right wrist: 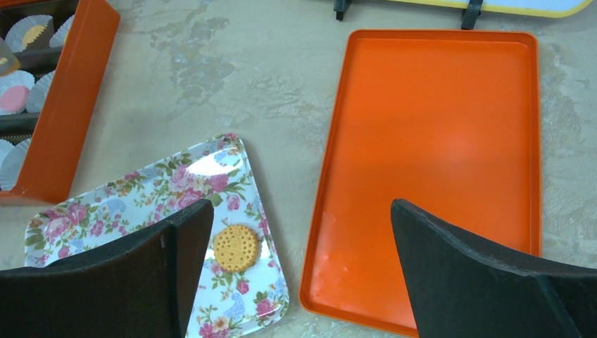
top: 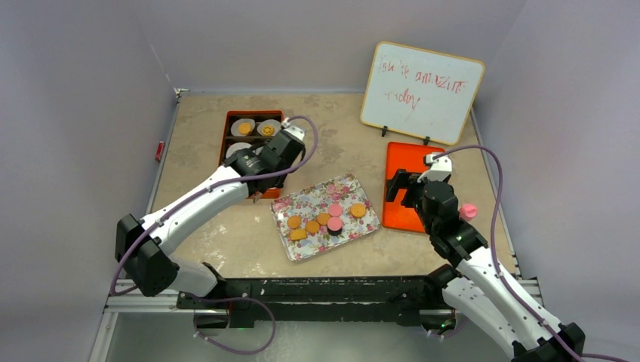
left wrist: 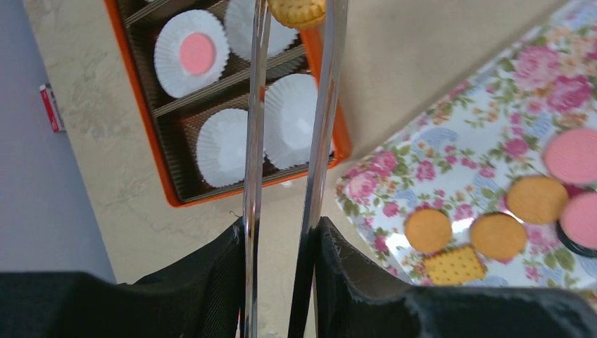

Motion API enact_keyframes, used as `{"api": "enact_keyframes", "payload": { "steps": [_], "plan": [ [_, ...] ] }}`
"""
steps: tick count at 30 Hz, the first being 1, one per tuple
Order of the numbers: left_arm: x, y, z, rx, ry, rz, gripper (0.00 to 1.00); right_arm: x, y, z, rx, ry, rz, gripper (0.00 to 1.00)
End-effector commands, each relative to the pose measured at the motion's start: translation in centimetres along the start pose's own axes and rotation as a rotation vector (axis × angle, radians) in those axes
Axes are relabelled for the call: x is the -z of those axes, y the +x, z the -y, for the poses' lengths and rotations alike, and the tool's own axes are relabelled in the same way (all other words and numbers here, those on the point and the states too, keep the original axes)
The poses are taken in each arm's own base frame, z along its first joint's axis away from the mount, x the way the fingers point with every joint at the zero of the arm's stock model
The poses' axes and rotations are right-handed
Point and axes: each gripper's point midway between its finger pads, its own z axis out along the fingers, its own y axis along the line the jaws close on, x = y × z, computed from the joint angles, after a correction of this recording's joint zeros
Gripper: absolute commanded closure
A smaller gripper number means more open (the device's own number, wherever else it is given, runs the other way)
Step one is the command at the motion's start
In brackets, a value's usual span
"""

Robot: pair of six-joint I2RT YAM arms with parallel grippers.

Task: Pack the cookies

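Several cookies, round tan, pink and one square, lie on a floral tray. My left gripper is shut on metal tongs. The tongs' tips pinch a tan cookie over the orange box. The box holds white paper cups: one has a pink cookie, and two near cups are empty. My right gripper is open and empty. It hovers over the gap between the floral tray, where a round tan cookie lies, and the flat orange lid.
A whiteboard stands at the back right behind the orange lid. A small red item sits at the table's left edge. Grey walls close in the table on three sides.
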Motion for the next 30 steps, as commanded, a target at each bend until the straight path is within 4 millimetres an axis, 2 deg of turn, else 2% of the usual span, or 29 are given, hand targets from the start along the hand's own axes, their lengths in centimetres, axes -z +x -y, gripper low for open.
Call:
{"api": "enact_keyframes", "payload": {
  "steps": [1,6,14,30],
  "plan": [
    [-0.6,-1.4,-3.4,0.112,-0.046,0.071,0.74,0.1,-1.1,0.0,-0.008,0.003,0.037,0.01],
    [-2.4,-1.1,-5.7,0.173,-0.067,0.050,0.74,0.1,-1.0,0.0,-0.002,0.005,0.036,0.01],
    [-5.3,-0.5,-7.5,0.252,-0.092,0.032,0.74,0.1,-0.9,0.1,-0.001,0.009,0.037,0.01],
    [-9.7,1.1,-7.1,0.302,-0.082,-0.011,0.74,0.3,-0.9,0.7,0.007,0.023,0.054,0.01]
  ]
}}
